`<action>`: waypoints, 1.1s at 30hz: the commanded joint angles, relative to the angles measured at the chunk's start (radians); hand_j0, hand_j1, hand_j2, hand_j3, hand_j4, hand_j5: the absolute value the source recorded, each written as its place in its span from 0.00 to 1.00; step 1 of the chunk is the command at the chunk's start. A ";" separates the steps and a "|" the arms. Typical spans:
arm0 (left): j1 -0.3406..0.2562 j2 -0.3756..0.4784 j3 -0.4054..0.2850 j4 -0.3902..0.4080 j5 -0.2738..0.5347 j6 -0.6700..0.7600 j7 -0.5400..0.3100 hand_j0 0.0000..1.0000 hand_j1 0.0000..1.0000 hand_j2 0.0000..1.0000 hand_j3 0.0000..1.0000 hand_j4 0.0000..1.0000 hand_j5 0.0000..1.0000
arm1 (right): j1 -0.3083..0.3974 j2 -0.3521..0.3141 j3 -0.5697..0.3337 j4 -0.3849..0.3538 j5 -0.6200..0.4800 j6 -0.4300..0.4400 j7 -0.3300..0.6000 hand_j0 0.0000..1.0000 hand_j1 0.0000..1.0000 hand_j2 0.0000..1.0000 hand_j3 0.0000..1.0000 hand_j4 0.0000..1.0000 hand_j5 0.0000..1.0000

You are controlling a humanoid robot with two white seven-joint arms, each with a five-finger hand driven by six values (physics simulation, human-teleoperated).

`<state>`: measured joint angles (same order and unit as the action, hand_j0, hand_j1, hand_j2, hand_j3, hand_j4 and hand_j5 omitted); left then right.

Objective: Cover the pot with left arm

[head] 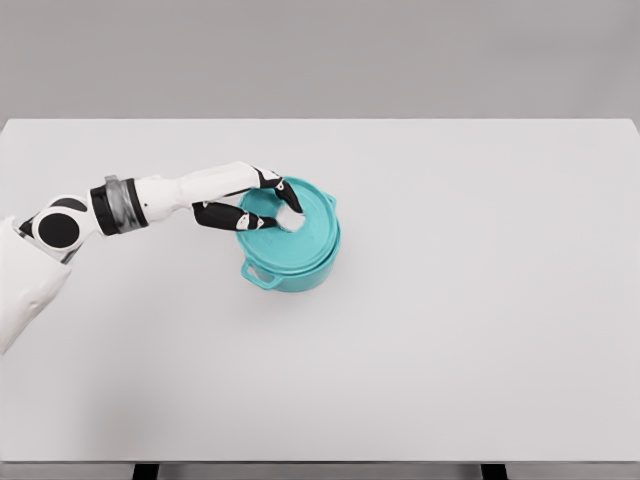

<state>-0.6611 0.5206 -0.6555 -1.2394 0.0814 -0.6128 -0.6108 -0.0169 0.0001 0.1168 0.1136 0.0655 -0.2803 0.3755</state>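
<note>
The pot (pixel 291 262) stands on the white bench (pixel 450 330), left of the middle, with one loop handle (pixel 258 275) pointing toward the near-left. The lid (pixel 292 226) lies on top of it, but its rim appears offset from the pot's rim, which shows at the near right, so I judge the lid not yet seated.

The left robot hand (pixel 268 207) reaches in from the left edge and sits over the lid's centre. Its fingers (pixel 283 192) curl from the far side and the thumb (pixel 228 217) comes from the near side, closing on a pale knob (pixel 290 222) at the top of the lid. That pinch makes sense: the knob is the only small part a hand can hold from above without getting fingers between lid and pot. The forearm runs low and nearly level, which keeps the wrist beside the pot, not above it, and leaves the lid flat.

Judged from this, the covering is close to done. What remains is likely to seat the lid, let go of the knob and draw the hand away without dragging the lid sideways; a snagged finger could tip it off the rim.

The right arm does not show.
</note>
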 commanded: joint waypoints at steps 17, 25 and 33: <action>0.008 -0.011 0.002 0.001 0.008 0.002 0.000 0.59 0.59 0.59 0.59 0.59 0.59 | 0.000 0.000 0.000 0.000 0.000 0.000 0.000 1.00 1.00 1.00 1.00 1.00 1.00; 0.012 -0.011 0.002 0.001 0.008 0.002 0.000 0.66 0.66 0.66 0.66 0.66 0.66 | 0.000 0.000 0.000 0.000 0.000 0.000 0.000 1.00 1.00 1.00 1.00 1.00 1.00; 0.014 -0.010 0.004 0.001 0.008 0.002 0.000 0.66 0.66 0.66 0.66 0.66 0.66 | 0.000 0.000 0.000 0.000 0.000 0.000 0.000 1.00 1.00 1.00 1.00 1.00 1.00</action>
<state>-0.6473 0.5101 -0.6514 -1.2369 0.0863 -0.6084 -0.6078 -0.0169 0.0001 0.1168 0.1136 0.0655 -0.2803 0.3754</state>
